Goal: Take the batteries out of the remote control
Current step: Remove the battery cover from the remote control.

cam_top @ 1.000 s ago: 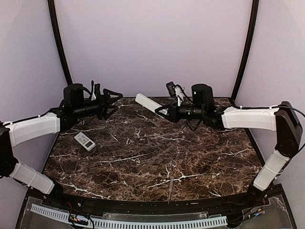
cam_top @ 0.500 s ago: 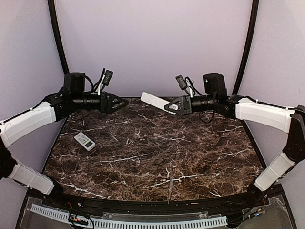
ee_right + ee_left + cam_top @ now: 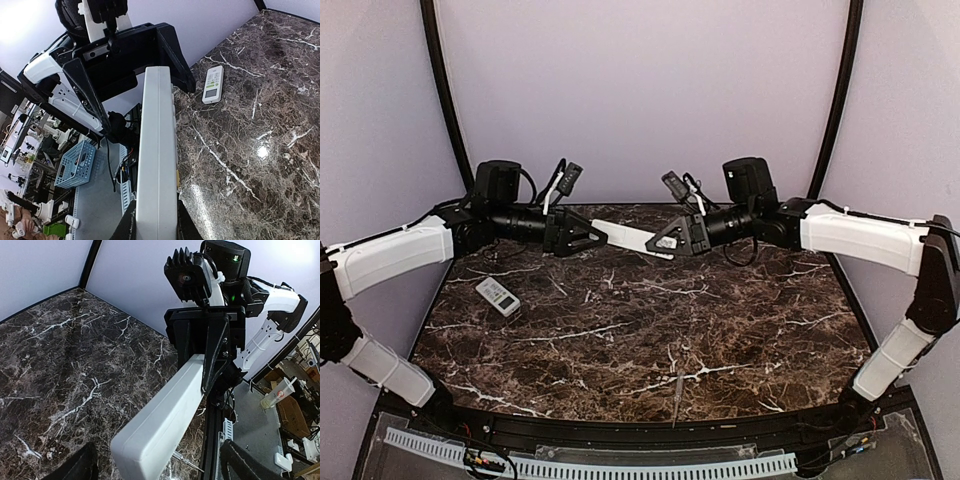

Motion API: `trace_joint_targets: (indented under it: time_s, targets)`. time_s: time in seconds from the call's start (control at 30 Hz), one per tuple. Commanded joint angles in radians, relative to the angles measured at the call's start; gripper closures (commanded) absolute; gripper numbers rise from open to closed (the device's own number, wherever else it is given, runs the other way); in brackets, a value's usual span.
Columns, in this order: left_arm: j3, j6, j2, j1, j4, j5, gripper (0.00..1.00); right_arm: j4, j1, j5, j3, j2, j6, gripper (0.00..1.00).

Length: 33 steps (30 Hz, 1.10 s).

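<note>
A long white remote control point(image 3: 632, 238) is held in the air over the back of the table, between both arms. My right gripper point(image 3: 663, 243) is shut on its right end; in the right wrist view the fingers clamp the remote point(image 3: 157, 165) at both sides of the gripper point(image 3: 154, 227). My left gripper point(image 3: 592, 238) is open, its jaws spread wide around the remote's free end point(image 3: 165, 420) without closing on it; its own midpoint point(image 3: 160, 466) lies at that end. No batteries are in view.
A second, smaller white remote point(image 3: 498, 296) lies on the dark marble table point(image 3: 650, 330) at the left, and it also shows in the right wrist view point(image 3: 213, 85). A thin screwdriver-like tool point(image 3: 676, 392) lies near the front edge.
The two grippers came closer together. The right gripper brought the remote a little toward the front of the table, and the open left gripper swung right until its jaws surround the remote's free end.
</note>
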Motion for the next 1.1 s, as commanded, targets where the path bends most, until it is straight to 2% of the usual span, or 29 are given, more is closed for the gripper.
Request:
trace_joint_targets:
  time_s: [0.0,0.27,0.67,0.93,1.07]
  targets:
    - [-0.015,-0.017,0.004,-0.009,0.024,0.036,0.19,0.007,0.013,-0.042,0.056,0.019,-0.015,1.00]
    - [-0.024,-0.055,0.015,-0.009,0.059,0.065,0.35,-0.003,0.026,-0.054,0.067,0.038,-0.018,1.00]
    - [-0.022,-0.057,0.024,-0.009,0.049,0.056,0.49,-0.028,0.030,-0.064,0.081,0.043,-0.030,1.00]
    - [-0.011,-0.041,0.027,-0.009,0.027,0.097,0.78,-0.023,0.028,-0.084,0.080,0.030,-0.024,1.00]
    - [-0.003,-0.019,0.020,-0.008,-0.009,0.120,0.82,0.000,0.019,-0.116,0.070,0.019,-0.009,1.00]
